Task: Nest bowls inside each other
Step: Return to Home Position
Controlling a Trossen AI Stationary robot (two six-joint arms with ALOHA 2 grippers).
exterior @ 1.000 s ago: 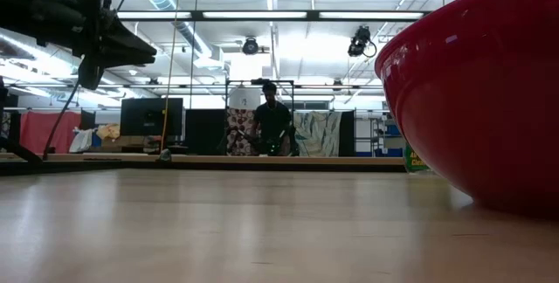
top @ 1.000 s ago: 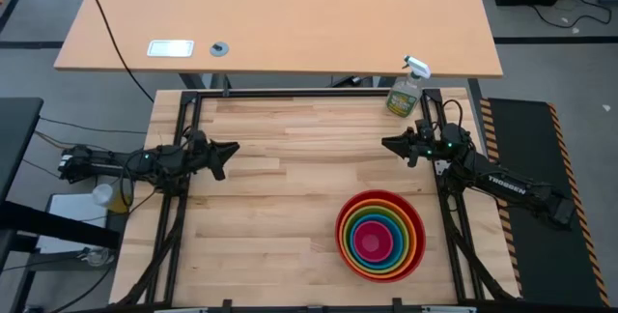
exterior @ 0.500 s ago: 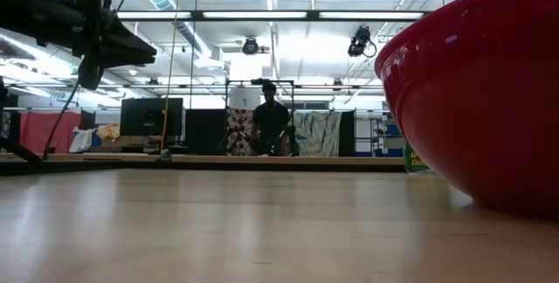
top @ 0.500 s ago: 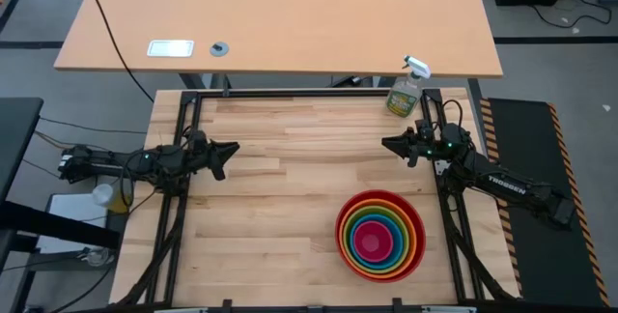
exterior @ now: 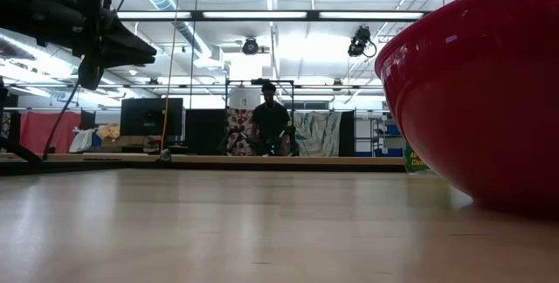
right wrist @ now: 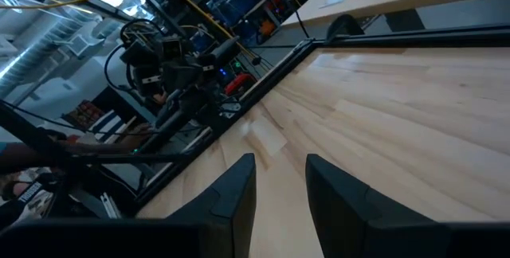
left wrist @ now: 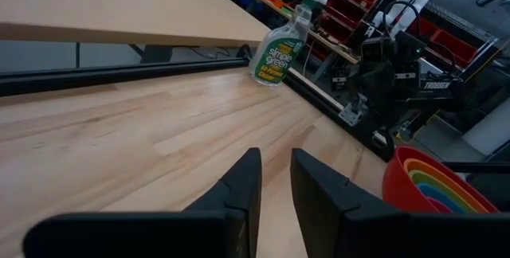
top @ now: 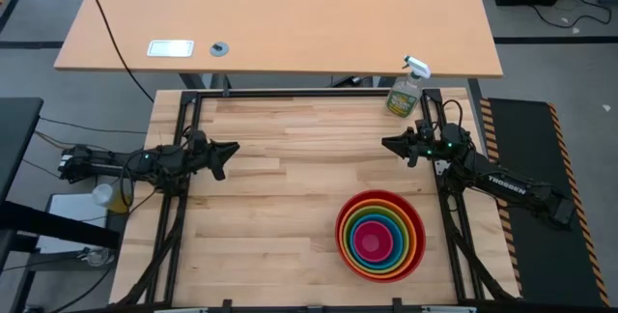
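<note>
The bowls (top: 380, 236) sit nested in one stack at the table's near right: red outermost, then orange, lime green and blue rings, magenta-pink in the centre. The red bowl (exterior: 489, 91) rests by its base on the wood, and the stack's rim (left wrist: 434, 182) also shows in the left wrist view. My left gripper (top: 232, 147) (left wrist: 275, 158) hovers at the table's left edge, pointing right, open and empty. My right gripper (top: 386, 143) (right wrist: 280, 161) hovers at the right edge, pointing left, open and empty. Only the left is far from the stack.
A clear spray bottle (top: 406, 91) (left wrist: 276, 51) stands at the far right corner, just behind my right arm. A second table (top: 280, 23) lies beyond the far edge. A person (exterior: 271, 126) stands far back in the room. Bare wood (top: 290, 197) spans the table's middle and left.
</note>
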